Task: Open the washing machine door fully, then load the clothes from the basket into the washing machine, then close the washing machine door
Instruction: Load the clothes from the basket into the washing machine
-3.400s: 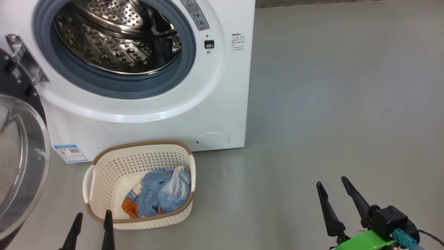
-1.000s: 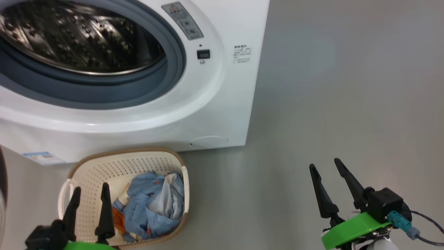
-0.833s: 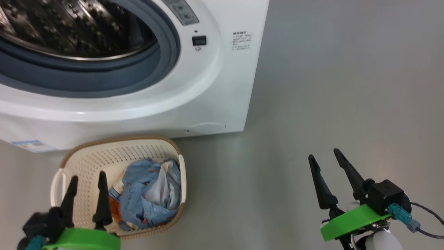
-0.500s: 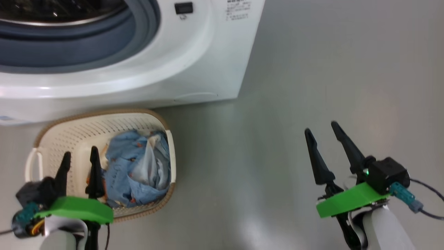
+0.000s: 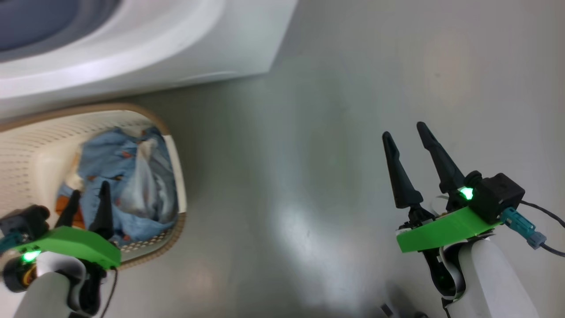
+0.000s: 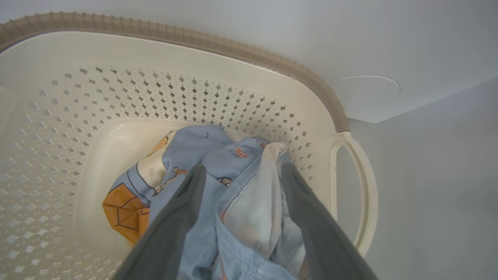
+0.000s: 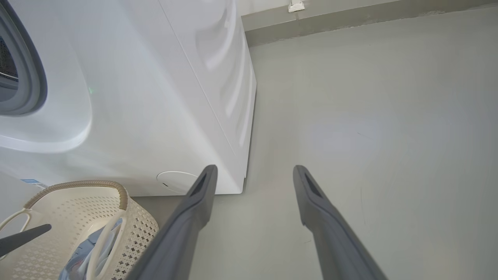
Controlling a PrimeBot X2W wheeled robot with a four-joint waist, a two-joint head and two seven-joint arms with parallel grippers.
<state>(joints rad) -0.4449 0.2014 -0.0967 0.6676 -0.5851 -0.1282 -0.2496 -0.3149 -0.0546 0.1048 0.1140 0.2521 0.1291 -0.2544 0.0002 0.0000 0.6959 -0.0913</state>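
Observation:
The cream basket [image 5: 178, 163] stands on the floor against the front of the white washing machine [image 5: 185, 48]. The clothes [image 5: 119, 172], a light blue bundle with orange and white pieces, lie in its right half. My left gripper [image 5: 90, 190] is open and reaches down into the basket. In the left wrist view its fingers [image 6: 183, 206] stand on either side of a white fold of the clothes [image 6: 202, 149]. My right gripper [image 5: 404, 130] is open and holds nothing, over bare floor to the right. The washing machine door is out of view.
The machine's round white flap [image 7: 175, 179] sits low at its right corner, just behind the basket rim [image 7: 78, 186]. Grey floor [image 5: 331, 110] spreads to the right of the machine, up to a wall base [image 7: 350, 19] at the back.
The head camera has tilted down, so the drum has slid out of the top of the picture. My left gripper has gone forward and down into the basket, over the clothes.

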